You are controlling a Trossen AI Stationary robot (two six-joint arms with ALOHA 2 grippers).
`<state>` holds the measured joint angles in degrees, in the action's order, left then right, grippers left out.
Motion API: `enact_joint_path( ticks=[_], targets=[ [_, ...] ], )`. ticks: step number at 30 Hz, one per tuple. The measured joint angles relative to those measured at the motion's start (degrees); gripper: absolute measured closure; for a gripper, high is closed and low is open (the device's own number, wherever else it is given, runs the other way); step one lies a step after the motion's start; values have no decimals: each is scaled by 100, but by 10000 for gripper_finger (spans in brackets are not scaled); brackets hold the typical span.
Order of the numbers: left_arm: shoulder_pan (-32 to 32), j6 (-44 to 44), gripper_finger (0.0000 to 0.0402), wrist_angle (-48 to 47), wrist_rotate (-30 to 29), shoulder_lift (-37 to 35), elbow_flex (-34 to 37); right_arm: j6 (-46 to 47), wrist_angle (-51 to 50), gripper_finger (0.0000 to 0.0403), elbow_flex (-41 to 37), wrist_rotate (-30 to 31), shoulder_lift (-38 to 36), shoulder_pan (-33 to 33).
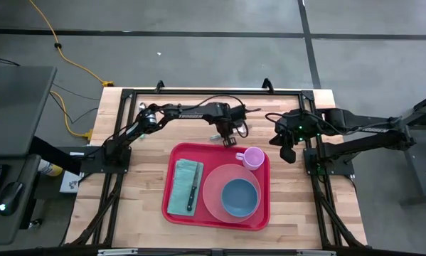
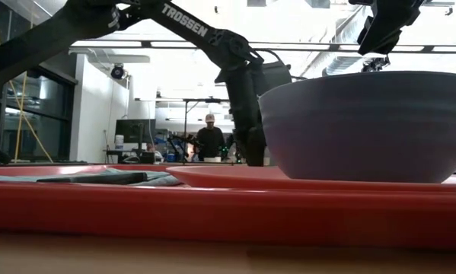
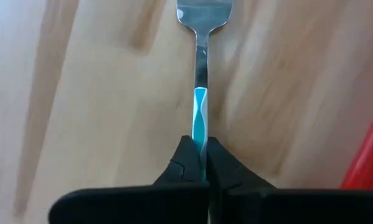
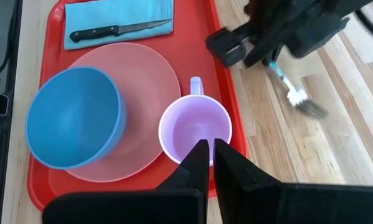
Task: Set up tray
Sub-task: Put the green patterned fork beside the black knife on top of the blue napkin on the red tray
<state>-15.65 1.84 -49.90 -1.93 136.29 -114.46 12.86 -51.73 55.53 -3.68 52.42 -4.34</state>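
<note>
The red tray (image 1: 177, 210) lies at the table's middle and carries a teal napkin (image 1: 183, 186) with a black-handled knife (image 1: 193, 192), a pink plate (image 1: 214, 190), a blue bowl (image 1: 240, 197) and a lilac mug (image 1: 253, 158) at its far right corner. My left gripper (image 1: 227, 132) stands just past the tray's far edge, shut on a fork (image 3: 202, 56) with a teal-and-white handle. My right gripper (image 1: 285, 147) hangs raised to the right of the tray, fingers shut (image 4: 206, 155) and holding nothing, with the mug below and ahead of it. My left gripper pinches the fork's teal-and-white handle (image 3: 200, 124) between its two fingers, which point down across the fork. The metal neck and head (image 3: 203, 12) stick out sideways from the fingers, about level over the wooden table. In the right wrist view the fork (image 4: 284, 79) sticks out from the gripper; whether its head touches the wood, I cannot tell.
Bare wood surrounds the tray on every side. The tray's red rim (image 3: 368, 160) sits close beside the fork. A black frame (image 1: 198, 92) runs along the table's far edge. A person (image 2: 209, 141) stands far back in the room.
</note>
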Motion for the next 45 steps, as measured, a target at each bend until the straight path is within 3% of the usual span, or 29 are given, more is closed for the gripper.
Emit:
enact_joint_path(
  ticks=[9, 15, 18, 27, 33, 37, 45],
  targets=[
    [-136, 227, 387, -330, -311, -841, -7, -33, -58, 403, 0, 4, 0, 0],
    [-160, 1063, 387, -1194, -307, -1575, -5, -134, -70, 403, 0, 9, 0, 0],
    [-110, 1434, 387, -1581, -611, -1967, -14, -155, -76, 403, 0, 20, 0, 0],
    [472, 3948, 387, -4088, -2208, -3044, -19, -281, -89, 403, 0, 25, -50, 0],
    [1117, 4997, 387, -3966, -2531, -3600, 483, -392, -89, 403, 0, -10, -83, 0],
    [1609, 5784, 387, -3984, -2379, -3725, 1076, -429, -107, 403, 0, -125, -116, 0],
    [3040, 8104, 387, -3607, -1330, -3661, 2575, -584, -160, 403, 0, -184, -197, 0]
  ],
)
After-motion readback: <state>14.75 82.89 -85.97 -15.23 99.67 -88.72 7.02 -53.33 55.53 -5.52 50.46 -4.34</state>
